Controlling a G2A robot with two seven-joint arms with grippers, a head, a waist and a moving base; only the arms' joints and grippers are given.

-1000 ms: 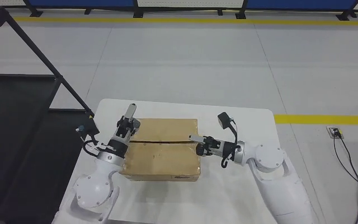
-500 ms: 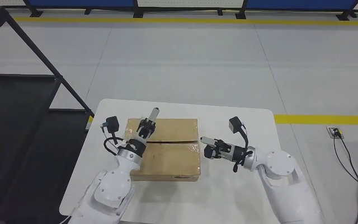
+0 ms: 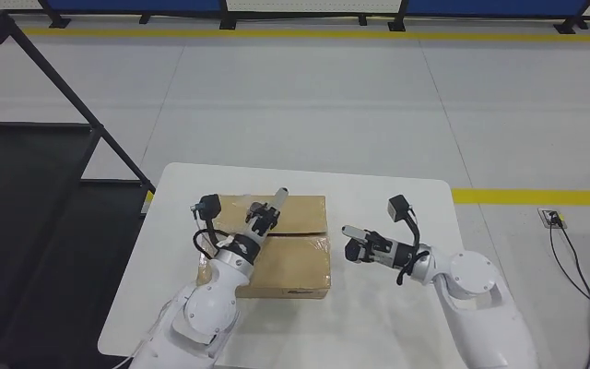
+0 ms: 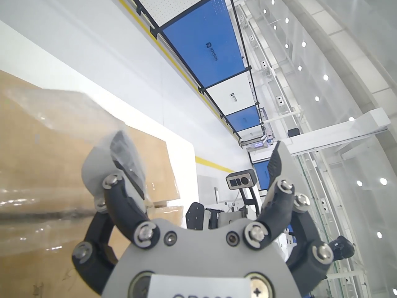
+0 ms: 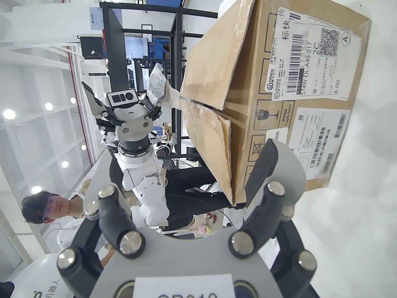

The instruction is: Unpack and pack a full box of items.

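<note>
Left gripper (image 3: pixel 267 208), spread, is hovering over the box (image 3: pixel 286 263) seam, tape (image 4: pixel 59 106) clinging to one finger (flaps need freeing); right gripper (image 3: pixel 351 243), also spread, is waiting beside the box on the bench (image 3: pixel 387 304).

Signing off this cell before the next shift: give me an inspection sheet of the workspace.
Surface: white table, carrying the cardboard box.
Job's things: cardboard box mid-table, flaps down, clear tape along the seam, labels on one end.
Clutter: scrap of clear film clinging to one finger of the left gripper.
Grippers: left gripper over the box top, jaws open; right gripper beside the labelled end, apart from it, jaws open.
Cables: floor cable from a socket off the table's right side.
Surroundings: black frame left of the table; yellow floor line.
</note>
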